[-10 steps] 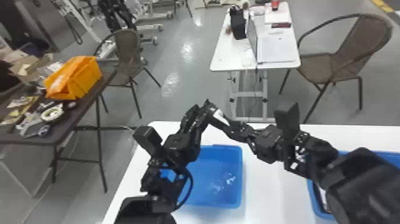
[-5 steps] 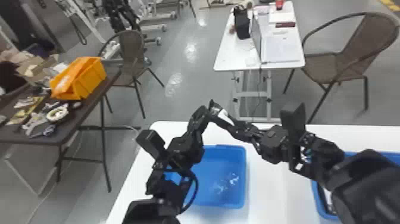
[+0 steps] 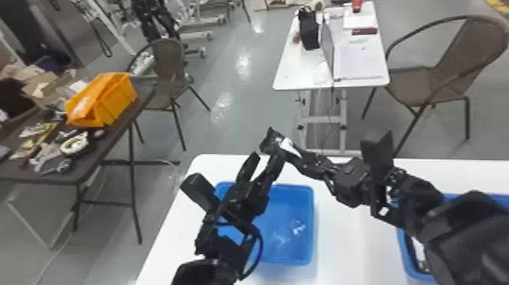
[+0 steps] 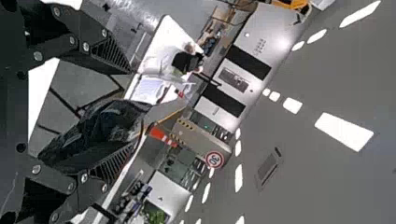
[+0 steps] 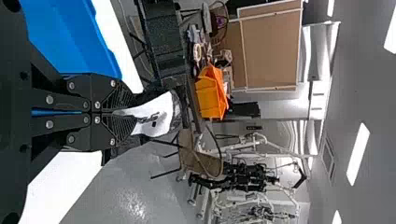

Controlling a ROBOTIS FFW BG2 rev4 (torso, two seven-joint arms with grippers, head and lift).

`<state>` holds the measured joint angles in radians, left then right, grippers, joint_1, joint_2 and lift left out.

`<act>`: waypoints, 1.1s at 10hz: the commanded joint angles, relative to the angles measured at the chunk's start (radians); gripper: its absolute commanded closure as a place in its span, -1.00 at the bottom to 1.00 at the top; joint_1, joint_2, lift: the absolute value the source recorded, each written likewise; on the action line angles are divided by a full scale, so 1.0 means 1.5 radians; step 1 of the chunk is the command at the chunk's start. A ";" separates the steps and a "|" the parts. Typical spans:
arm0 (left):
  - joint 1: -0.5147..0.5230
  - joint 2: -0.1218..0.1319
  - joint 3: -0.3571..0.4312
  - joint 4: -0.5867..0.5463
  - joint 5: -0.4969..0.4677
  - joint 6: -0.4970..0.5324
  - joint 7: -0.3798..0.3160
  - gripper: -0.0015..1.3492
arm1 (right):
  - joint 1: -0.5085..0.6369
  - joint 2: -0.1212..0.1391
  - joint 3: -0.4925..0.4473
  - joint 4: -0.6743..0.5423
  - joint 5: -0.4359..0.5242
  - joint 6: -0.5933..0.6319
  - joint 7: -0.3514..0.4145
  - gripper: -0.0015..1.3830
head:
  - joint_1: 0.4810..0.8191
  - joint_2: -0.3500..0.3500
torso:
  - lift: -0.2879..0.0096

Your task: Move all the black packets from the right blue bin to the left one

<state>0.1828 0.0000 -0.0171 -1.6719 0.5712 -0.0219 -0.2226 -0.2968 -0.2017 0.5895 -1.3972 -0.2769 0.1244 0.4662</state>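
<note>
1 packet [image 5: 159, 113] in right end effector [image 3: 297, 154]

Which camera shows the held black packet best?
The right wrist view: the black packet sits close, white label plain, clamped by the right gripper. The head view shows it smaller; the left wrist view, its dark, crinkled side between the left gripper's open fingers.
</note>
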 commanded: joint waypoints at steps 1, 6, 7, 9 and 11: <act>-0.005 -0.002 -0.015 0.009 0.039 -0.007 0.000 -0.60 | -0.001 -0.001 0.000 0.001 0.000 0.001 0.000 0.63 | 0.27 0.75 | 0.94; -0.013 0.002 -0.033 0.023 0.110 0.013 -0.001 -0.59 | -0.001 0.001 -0.001 0.001 0.000 0.001 0.000 0.63 | 0.27 0.66 | 0.94; -0.016 0.002 -0.035 0.025 0.092 0.006 -0.004 -0.51 | 0.001 0.001 -0.001 0.001 0.000 0.001 0.000 0.63 | 0.27 0.65 | 0.94; -0.018 0.003 -0.032 0.030 0.039 -0.057 -0.002 0.73 | 0.001 0.001 -0.001 0.001 -0.002 0.001 0.000 0.63 | 0.27 0.65 | 0.94; -0.014 0.000 -0.032 0.039 0.030 -0.100 -0.004 0.80 | 0.004 0.002 -0.003 0.002 -0.004 0.001 0.000 0.63 | 0.27 0.69 | 0.94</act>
<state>0.1603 0.0005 -0.0651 -1.6162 0.6170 -0.1612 -0.2284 -0.2928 -0.1996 0.5855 -1.3950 -0.2813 0.1258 0.4663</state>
